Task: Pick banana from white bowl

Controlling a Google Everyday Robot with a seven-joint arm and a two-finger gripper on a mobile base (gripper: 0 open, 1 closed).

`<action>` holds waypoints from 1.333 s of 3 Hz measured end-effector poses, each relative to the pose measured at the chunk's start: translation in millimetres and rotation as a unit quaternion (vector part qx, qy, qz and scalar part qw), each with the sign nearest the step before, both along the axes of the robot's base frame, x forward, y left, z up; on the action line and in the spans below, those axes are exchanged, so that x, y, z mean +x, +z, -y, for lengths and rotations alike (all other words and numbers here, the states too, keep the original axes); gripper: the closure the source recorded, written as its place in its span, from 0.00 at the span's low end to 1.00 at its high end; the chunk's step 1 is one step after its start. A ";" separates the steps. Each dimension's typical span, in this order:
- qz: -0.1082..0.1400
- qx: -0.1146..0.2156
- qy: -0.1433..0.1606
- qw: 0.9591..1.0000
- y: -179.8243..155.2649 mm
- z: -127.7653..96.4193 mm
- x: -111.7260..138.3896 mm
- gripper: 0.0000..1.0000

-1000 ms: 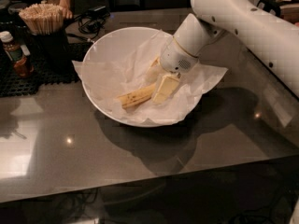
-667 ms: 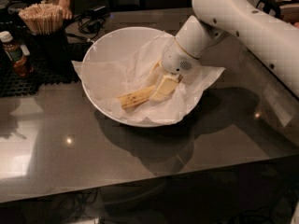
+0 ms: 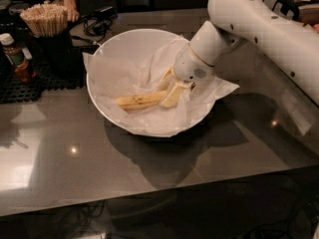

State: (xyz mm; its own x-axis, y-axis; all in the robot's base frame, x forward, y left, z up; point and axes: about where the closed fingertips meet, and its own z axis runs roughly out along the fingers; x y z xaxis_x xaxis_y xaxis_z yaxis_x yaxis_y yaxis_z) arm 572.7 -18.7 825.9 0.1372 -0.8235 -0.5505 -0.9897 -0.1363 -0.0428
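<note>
Camera view: gripper point(image 3: 168, 87) sits in the white bowl point(image 3: 114, 44) at one end of the banana point(image 3: 137, 101), its hold impossible to tell; likely light, soft fruit, best pinched gently mid-length.

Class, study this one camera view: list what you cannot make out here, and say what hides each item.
Banana: right end hidden behind the gripper, which is down inside the white bowl; hold unclear.
White bowl's right rim: covered by the paper liner and robot arm.
Brown bottle, far left: label too small to read.
Person: only a forearm shows, cut by the top edge.
</note>
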 end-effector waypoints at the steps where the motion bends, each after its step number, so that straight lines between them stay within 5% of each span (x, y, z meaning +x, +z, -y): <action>1: 0.022 0.023 0.001 0.999 11.4 4.6 -6.1 1.00; 4: 0.124 0.083 0.029 0.988 79.8 16.4 -40.5 1.00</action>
State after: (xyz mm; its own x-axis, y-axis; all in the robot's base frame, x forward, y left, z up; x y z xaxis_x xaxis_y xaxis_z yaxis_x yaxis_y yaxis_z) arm 532.2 -35.1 905.7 0.3295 -0.7110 -0.6213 -0.9367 -0.1633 -0.3098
